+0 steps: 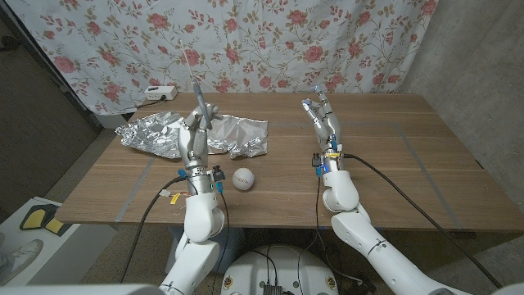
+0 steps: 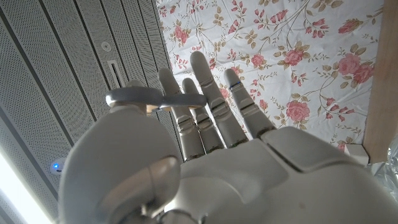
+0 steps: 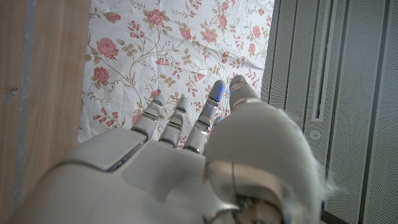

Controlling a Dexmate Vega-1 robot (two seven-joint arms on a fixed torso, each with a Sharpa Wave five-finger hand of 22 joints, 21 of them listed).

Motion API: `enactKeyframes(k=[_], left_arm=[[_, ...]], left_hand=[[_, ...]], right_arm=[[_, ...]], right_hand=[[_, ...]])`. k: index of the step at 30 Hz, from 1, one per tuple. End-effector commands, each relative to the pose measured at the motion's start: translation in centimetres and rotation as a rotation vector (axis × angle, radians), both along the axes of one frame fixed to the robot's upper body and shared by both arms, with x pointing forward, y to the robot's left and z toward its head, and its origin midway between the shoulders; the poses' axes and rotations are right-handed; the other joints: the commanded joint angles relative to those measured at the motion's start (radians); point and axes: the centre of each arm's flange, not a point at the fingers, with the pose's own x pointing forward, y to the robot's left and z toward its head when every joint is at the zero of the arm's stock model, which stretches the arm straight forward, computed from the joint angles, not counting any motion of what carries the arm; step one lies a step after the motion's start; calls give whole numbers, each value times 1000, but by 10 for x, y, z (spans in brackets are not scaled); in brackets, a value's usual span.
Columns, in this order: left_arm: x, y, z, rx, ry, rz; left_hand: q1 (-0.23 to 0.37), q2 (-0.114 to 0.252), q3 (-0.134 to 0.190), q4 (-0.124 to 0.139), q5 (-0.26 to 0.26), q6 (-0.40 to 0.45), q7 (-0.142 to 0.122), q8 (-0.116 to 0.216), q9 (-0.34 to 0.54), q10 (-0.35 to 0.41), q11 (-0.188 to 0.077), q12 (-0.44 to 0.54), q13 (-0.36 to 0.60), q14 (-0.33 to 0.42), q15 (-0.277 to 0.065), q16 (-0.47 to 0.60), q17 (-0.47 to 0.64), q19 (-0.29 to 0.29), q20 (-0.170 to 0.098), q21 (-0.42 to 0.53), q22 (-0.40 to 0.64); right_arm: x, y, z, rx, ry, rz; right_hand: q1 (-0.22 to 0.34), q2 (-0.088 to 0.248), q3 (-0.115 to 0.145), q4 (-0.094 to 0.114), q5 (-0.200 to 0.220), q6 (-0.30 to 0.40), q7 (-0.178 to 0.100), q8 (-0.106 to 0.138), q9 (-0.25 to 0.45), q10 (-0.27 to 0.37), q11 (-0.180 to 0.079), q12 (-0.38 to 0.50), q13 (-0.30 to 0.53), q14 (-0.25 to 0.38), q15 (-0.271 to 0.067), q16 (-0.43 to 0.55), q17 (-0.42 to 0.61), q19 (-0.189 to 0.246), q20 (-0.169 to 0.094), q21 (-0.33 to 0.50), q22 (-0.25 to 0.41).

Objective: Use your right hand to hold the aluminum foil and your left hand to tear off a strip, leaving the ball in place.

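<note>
Crumpled aluminum foil (image 1: 176, 131) lies far left on the wooden table (image 1: 393, 164), white ball (image 1: 243, 179) near it. Left hand (image 1: 197, 129) and right hand (image 1: 323, 123) are raised, the left holding a long thin stick, the right with fingers spread, empty. Foil not grasped yet; next, the right hand must reach across to the foil.

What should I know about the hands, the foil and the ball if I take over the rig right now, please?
Left hand: raised, holding a long thin stick; it stands in front of the foil in the head view.
Right hand: raised over bare table on the right, fingers apart, holding nothing.
Crumpled silver aluminium foil sheet: lying at the wooden table's far left, seemingly whole.
Small white ball: on the table nearer the robot, apart from the foil.
Done: stick grasped in the left hand.
Left: right hand holds the foil, left hand tears a strip, ball stays put.
</note>
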Motion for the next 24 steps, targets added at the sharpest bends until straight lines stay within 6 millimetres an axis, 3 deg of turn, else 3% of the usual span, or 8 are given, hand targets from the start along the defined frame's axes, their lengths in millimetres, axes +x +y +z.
enactKeyframes(k=[1, 9, 10, 13, 17, 20, 24], left_arm=[[4, -1, -3, 2, 4, -35], [10, -2, -5, 16, 13, -64], [11, -3, -6, 18, 8, -70], [14, -3, -7, 22, 4, -86], [17, -3, -8, 21, 11, -92], [19, -4, -10, 15, 21, -108], [23, -3, -11, 11, 33, -134]], left_hand=[[114, 99, 15, 5, 5, -134, 43, -10, 11, -17, 6, 434, 193, 39, -24, 18, 26, 33, -6, 27, 10], [121, 104, 8, 10, 1, -135, 63, -23, 14, -41, 24, 450, 200, 7, -17, 35, 87, 118, -21, 113, 63], [124, 106, 4, 13, 1, -140, 70, -26, 21, -53, 39, 456, 202, -6, -12, 42, 109, 140, -45, 153, 97], [130, 111, 1, 17, 1, -139, 80, -32, 25, -59, 61, 460, 192, -34, 6, 54, 146, 167, -77, 225, 166], [138, 109, 10, 24, 5, -139, 93, -37, 33, -64, 71, 462, 182, -36, 17, 41, 143, 161, -90, 299, 247], [132, 104, 8, 34, 5, -138, 88, -40, 36, -71, 51, 464, 182, -38, 18, 30, 137, 133, -97, 330, 290], [127, 99, 7, 39, 6, -136, 84, -42, 37, -69, 51, 461, 174, -36, 12, 22, 130, 124, -99, 348, 310]], right_arm=[[-1, 0, 0, -6, 0, -3], [-2, -1, 1, -7, 1, -5], [-2, -1, 1, -9, 1, -7], [-3, -2, 1, -9, -1, -8], [-4, -2, 1, -13, -3, -13], [-5, -2, 2, -13, -2, -14], [-5, -2, 2, -18, -3, -19]], right_hand=[[-10, 2, 10, -1, 4, 5, -9, 7, 2, -7, 1, -7, -1, -8, -163, 6, 1, 8, 0, 5, 2], [-13, 2, 10, -2, 5, 4, -8, 8, 1, -8, 1, -15, -5, -10, -164, 6, 1, 14, -7, 7, 3], [-14, 2, 10, -2, 5, 4, -8, 8, 1, -8, 1, -15, -6, -10, -163, 6, 1, 14, -7, 7, 3], [-14, 2, 11, -3, 5, 4, -8, 8, 1, -8, 1, -17, -7, -11, -164, 7, 1, 14, -6, 7, 3], [-16, 1, 10, -3, 5, 4, -8, 8, 1, -10, 1, -21, -9, -13, -163, 6, 1, 15, -7, 7, 3], [-17, 2, 11, -4, 5, 4, -9, 8, 1, -10, 0, -23, -10, -14, -163, 7, 1, 15, -8, 7, 3], [-18, 2, 11, -4, 5, 4, -8, 9, 1, -11, 0, -26, -12, -14, -164, 7, 1, 16, -8, 7, 3]])
